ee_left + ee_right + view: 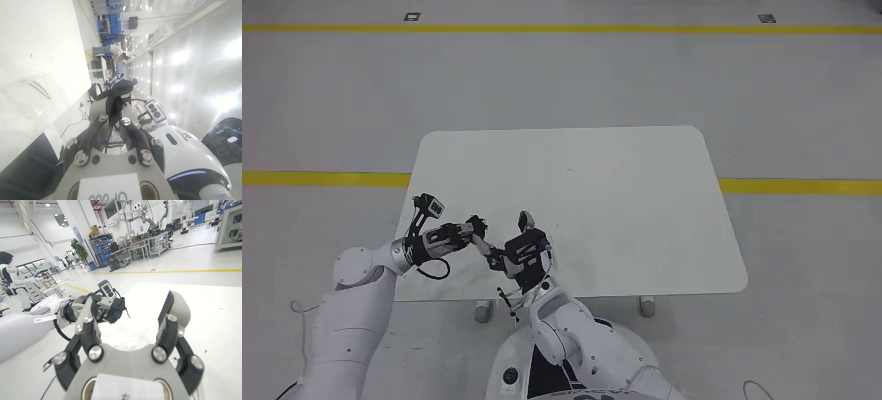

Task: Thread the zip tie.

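Note:
My left gripper (113, 97) is shut on a thin black zip tie (128, 313). A short end of the tie sticks out past its black fingertips. The left gripper (118, 308) hovers over the table's front left corner, as the top view (480, 228) also shows. My right gripper (130, 310) is open, its two fingers (171, 306) spread wide. It faces the left gripper from close by, and the tie's free end lies in line with the gap between its fingers. In the top view the right gripper (526, 235) sits just right of the left one.
A clear plastic bag (28, 94) holding more black zip ties (40, 89) lies flat on the white table (642, 190) near the right gripper. The table's front edge and left corner run close under both grippers.

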Controlling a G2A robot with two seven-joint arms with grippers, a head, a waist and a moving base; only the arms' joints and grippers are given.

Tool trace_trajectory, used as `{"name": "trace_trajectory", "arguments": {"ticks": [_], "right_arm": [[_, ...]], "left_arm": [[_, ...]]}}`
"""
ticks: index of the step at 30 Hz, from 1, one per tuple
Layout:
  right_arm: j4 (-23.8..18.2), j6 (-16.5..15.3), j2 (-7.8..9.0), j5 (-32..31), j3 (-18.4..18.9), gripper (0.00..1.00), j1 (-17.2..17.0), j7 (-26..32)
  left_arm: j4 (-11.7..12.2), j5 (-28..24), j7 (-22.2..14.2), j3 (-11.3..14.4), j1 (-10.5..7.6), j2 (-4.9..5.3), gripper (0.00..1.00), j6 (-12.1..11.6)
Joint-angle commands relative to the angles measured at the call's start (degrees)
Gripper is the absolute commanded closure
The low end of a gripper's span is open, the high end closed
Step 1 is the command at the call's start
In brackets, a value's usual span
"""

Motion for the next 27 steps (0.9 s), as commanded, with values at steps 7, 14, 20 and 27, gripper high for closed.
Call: {"name": "trace_trajectory", "arguments": {"ticks": [7,14,20,27], "right_arm": [[0.1,-0.2,0.14,-0.9,0.3,0.00,0.0,-0.3],[0.9,-1.0,2.59,-18.6,1.7,0.00,-1.4,-5.8],[4.9,4.0,6.59,-19.7,-5.9,0.00,5.4,-7.5],[6.4,7.2,8.08,-19.7,-10.6,0.00,9.4,-6.2]], "left_arm": [[-1.7,-1.6,3.2,0.1,0.64,0.04,1.00,4.1],[-2.1,-14.8,0.0,-2.1,1.71,0.72,1.00,22.3],[-2.4,-20.8,0.0,-0.9,2.49,1.28,1.00,28.7],[-3.0,-18.1,0.3,-0.3,2.55,1.75,1.00,26.6]]}}
